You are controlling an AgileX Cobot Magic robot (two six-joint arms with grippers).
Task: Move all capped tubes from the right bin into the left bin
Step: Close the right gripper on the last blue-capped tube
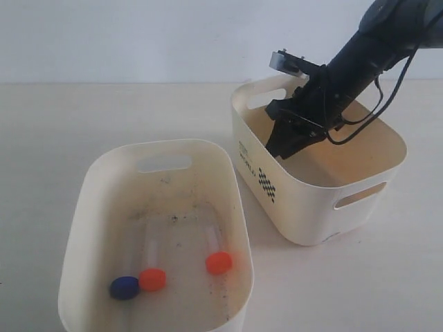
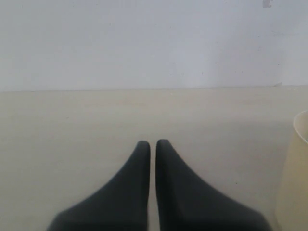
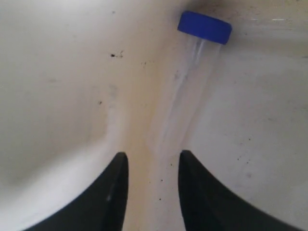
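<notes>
Tube (image 3: 186, 84), blue cap | just ahead of right gripper (image 3: 151, 156), in line with gap | jaws spread, not pinching

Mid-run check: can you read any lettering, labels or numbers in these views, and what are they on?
Right bin, outer side: two short lines of black lettering, too small and blurred to read for certain.
Just below them: a black checkered mark, a pattern only, no characters.
Left bin and the blue-capped tube: no text visible.
</notes>
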